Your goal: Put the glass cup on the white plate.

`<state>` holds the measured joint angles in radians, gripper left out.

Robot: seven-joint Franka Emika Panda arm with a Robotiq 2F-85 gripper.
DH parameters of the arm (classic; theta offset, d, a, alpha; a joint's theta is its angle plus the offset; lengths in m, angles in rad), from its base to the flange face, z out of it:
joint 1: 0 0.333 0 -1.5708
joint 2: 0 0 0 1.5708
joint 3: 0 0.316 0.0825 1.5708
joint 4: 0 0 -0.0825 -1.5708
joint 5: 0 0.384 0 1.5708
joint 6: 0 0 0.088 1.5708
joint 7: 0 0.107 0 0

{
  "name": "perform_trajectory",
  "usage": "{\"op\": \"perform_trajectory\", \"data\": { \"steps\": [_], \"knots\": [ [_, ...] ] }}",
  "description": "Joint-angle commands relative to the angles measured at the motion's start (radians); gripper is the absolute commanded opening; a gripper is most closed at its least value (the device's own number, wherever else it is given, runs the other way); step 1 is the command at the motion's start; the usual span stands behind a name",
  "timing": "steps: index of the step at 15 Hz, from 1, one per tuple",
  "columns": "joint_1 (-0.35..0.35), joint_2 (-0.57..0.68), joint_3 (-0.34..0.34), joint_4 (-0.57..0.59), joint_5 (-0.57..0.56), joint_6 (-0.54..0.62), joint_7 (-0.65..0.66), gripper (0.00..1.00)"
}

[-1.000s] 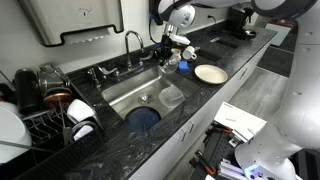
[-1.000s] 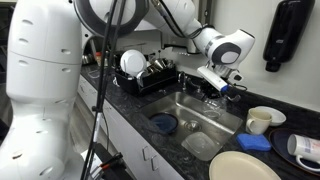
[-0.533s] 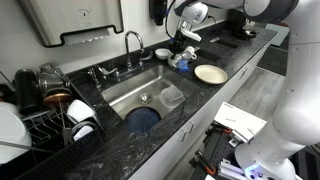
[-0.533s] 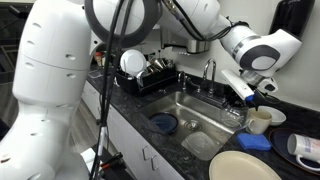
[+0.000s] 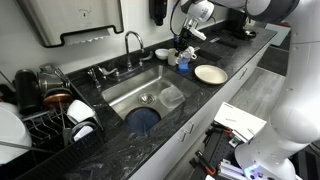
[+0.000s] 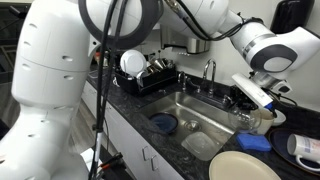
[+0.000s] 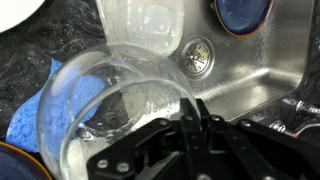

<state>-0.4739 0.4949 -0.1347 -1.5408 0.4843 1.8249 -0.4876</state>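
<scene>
Claw [image 7: 190,118] clamped on glass cup [image 7: 100,110], seemingly at rim wall. I hold it aloft near back edge of bench [image 5: 240,50], beside sink [image 5: 140,95]. White plate [image 5: 210,73] sits toward front edge. Glass light, slick, brittle: wants gentle pinch, soft set-down.

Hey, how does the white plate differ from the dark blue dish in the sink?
The white plate is off-white; the dark blue dish is deep blue. The plate lies on the black counter, the dish down in the sink. Both are round and lie flat.
</scene>
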Motion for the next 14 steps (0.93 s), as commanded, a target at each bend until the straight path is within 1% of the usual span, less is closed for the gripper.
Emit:
{"op": "perform_trajectory", "data": {
  "steps": [1,6,10,11,12,14],
  "knots": [
    [-0.027,-0.03,0.012,-0.011,-0.047,-0.043,-0.188,0.01],
    [-0.063,-0.029,-0.006,-0.025,-0.044,-0.045,-0.353,0.01],
    [-0.096,-0.027,-0.026,-0.042,-0.049,-0.042,-0.456,0.01],
    [-0.097,-0.025,-0.03,-0.044,-0.056,-0.033,-0.464,0.01],
    [-0.09,-0.001,-0.028,-0.014,-0.043,-0.035,-0.422,0.06],
    [-0.098,-0.001,-0.032,-0.018,-0.047,-0.035,-0.441,0.06]
  ]
}}
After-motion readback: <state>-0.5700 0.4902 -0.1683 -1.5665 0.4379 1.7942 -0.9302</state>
